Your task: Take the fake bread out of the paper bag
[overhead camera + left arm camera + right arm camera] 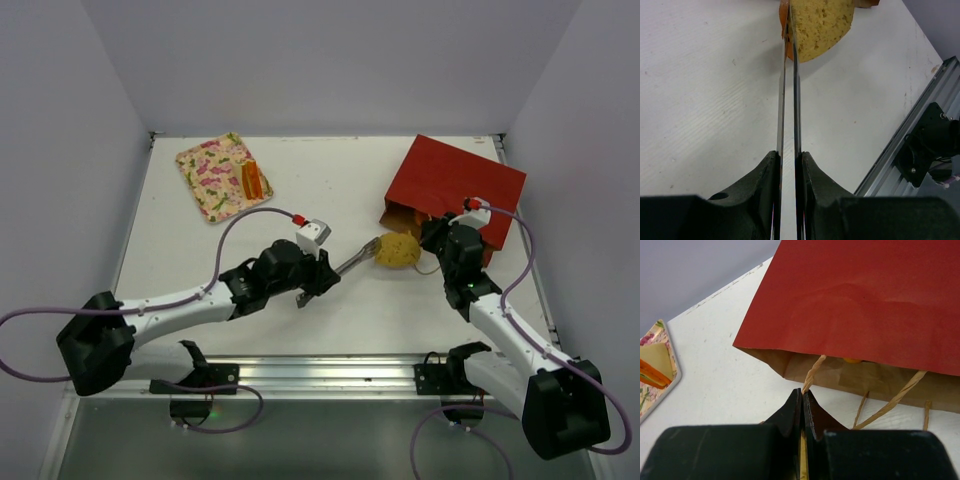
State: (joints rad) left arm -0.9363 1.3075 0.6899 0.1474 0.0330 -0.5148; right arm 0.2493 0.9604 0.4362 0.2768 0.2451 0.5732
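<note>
The dark-red paper bag (455, 190) lies flat at the back right, its brown mouth facing the front. A round yellow-tan bread piece (398, 250) hangs above the table just outside the mouth. My left gripper (318, 272) is shut on thin metal tongs (357, 260), whose tips pinch the bread's edge. In the left wrist view the tongs (789, 90) run from my gripper (788, 152) to the bread (820, 25). My right gripper (803, 392) is shut on the bag's cord handle (812, 374) at the mouth of the bag (865, 300). A yellow bit (852, 360) shows inside.
The floral tray (210, 160) sits at the back left with a yellow-orange sandwich wedge (252, 180) on it; its corner shows in the right wrist view (652, 390). White walls close the table's sides and back. A metal rail (320, 375) runs along the near edge.
</note>
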